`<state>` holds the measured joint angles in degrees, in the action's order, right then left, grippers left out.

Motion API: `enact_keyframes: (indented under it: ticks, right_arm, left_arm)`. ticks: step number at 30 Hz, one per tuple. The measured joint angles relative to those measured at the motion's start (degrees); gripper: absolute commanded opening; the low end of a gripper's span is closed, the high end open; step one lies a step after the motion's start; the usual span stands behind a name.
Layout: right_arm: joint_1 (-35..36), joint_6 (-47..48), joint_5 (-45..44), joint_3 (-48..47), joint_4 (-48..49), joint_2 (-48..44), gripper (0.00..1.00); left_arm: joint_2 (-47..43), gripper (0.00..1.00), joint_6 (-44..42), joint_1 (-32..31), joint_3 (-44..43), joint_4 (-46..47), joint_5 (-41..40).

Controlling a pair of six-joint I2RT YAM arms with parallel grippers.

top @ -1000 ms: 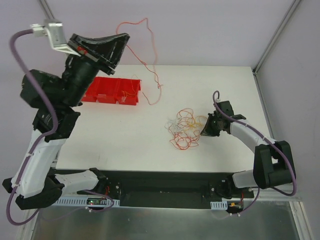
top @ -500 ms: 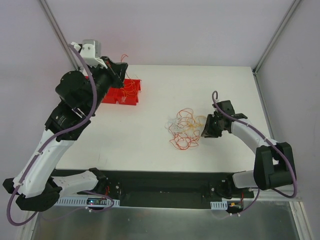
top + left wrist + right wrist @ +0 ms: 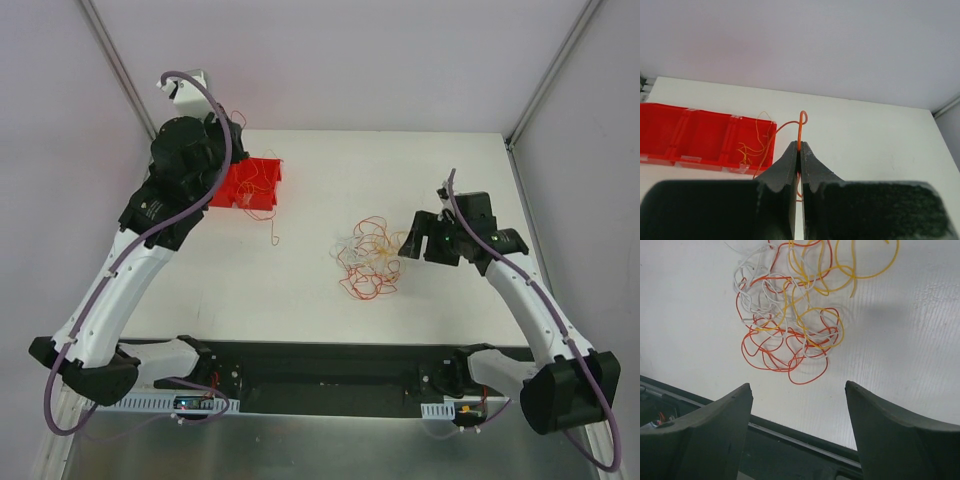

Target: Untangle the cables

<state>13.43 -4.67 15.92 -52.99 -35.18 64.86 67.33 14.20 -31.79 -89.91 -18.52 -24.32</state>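
The cables (image 3: pixel 367 260) lie as a loose tangle of red, orange, yellow and white loops in the middle of the table, also in the right wrist view (image 3: pixel 790 330). My right gripper (image 3: pixel 413 240) hovers just right of the tangle, open (image 3: pixel 797 384), with nothing between its fingers. My left gripper (image 3: pixel 799 145) is shut on a single orange wire (image 3: pixel 800 127). That wire curls into a small hook above the tips and trails left over the red bin (image 3: pixel 690 135). In the top view the wire's loose end (image 3: pixel 273 222) hangs over the bin's right edge onto the table.
The red bin (image 3: pixel 245 185) with three compartments stands at the back left; its right compartment holds thin yellow and orange wires (image 3: pixel 751 150). The white table top lies right below the right gripper.
My left arm came down from high at the back to the red bin, carrying the orange wire. My right gripper opened and rose higher above the table.
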Motion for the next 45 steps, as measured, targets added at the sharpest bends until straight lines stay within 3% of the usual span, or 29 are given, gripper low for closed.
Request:
enact_keyframes:
  ticks: [5, 23, 33, 45]
  right_arm:
    - [0.0, 1.0, -1.3, -0.6, -3.9, -3.2, 0.78]
    - [0.0, 3.6, -4.6, -5.9, -10.8, 1.0, 0.78]
    - [0.0, 3.7, -6.1, -8.5, -11.9, 5.4, 0.77]
    - [0.0, 5.9, -6.1, -14.8, -12.7, 13.0, 0.77]
  left_arm:
    - [2.6, 0.0, -0.3, 3.7, -1.2, -0.3, -1.5]
    - [16.8, 0.0, -1.9, 20.0, -11.7, 4.6, 3.4]
    - [21.9, 0.0, -6.1, 21.8, -13.9, 5.1, 4.3]
    - [23.3, 0.0, -5.4, 22.9, -8.2, 8.0, -0.5]
